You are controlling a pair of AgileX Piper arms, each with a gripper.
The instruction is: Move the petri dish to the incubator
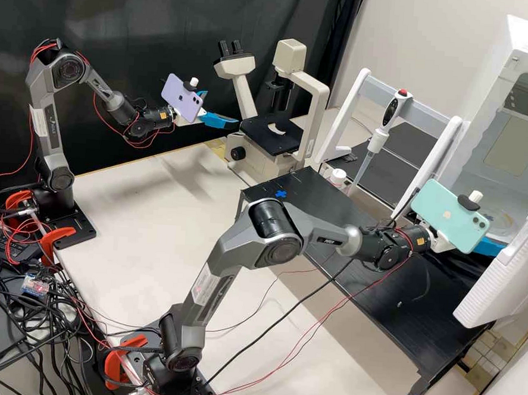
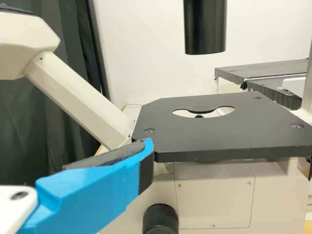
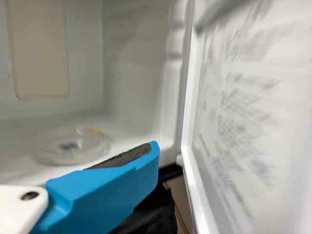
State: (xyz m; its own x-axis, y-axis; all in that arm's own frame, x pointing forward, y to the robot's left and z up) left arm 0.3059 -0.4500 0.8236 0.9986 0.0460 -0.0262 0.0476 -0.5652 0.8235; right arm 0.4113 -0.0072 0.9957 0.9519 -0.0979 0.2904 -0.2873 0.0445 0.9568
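Observation:
The clear round petri dish [image 3: 70, 146], with a blue mark and an orange patch, lies flat on the incubator [image 3: 131, 92] floor; in the high view part of the dish [image 1: 502, 221] shows behind the phone. At the incubator's [image 1: 514, 52] doorway, my right gripper [image 1: 489, 247] stands open, apart from the dish. The right wrist view has one blue finger of that gripper [image 3: 122, 170], its dark pad bare, close to the dish. My left gripper [image 1: 220, 120] is open beside the microscope stage; one finger of this gripper [image 2: 107, 180] shows in its wrist view, holding nothing.
The incubator door [image 1: 504, 266] stands open beside the right gripper. The microscope [image 1: 280, 133], a pipette [image 1: 378, 136] on its white frame, a small white-capped bottle [image 1: 337, 177] and the black raised platform [image 1: 389, 300] stand around the arms. Loose cables cross the bench.

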